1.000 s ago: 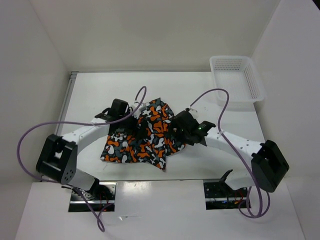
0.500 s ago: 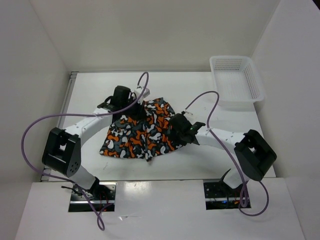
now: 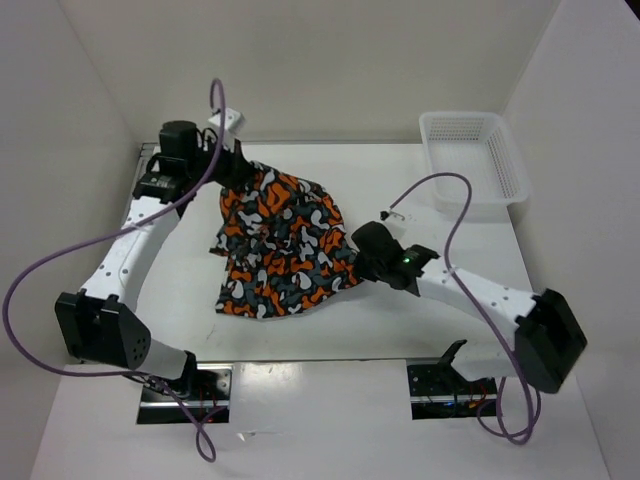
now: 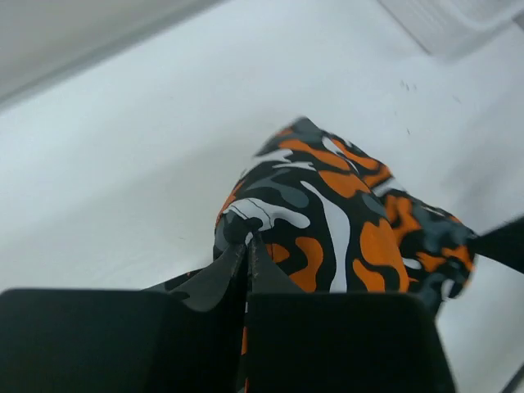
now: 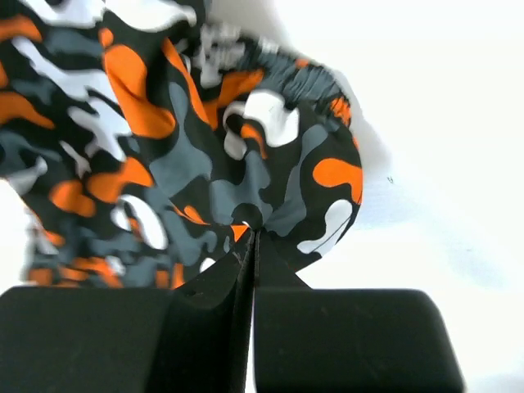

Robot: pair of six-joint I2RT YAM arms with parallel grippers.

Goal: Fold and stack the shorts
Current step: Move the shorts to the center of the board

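The left gripper (image 3: 228, 170) is near the far left corner of the tabletop (image 3: 360, 170), pinched shut on one end of the shorts (image 3: 280, 250). The shorts stretch slantwise from there to the right gripper (image 3: 356, 262), near the middle, pinched shut on the other end. The tabletop is smooth and white, with room toward the near edge. A basket (image 3: 470, 160) sits at the far right corner.

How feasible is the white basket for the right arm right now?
Probably not freely. Nothing stands between right gripper and basket, but that gripper is shut on the shorts, which the left gripper also pinches; the cloth would likely tether it.
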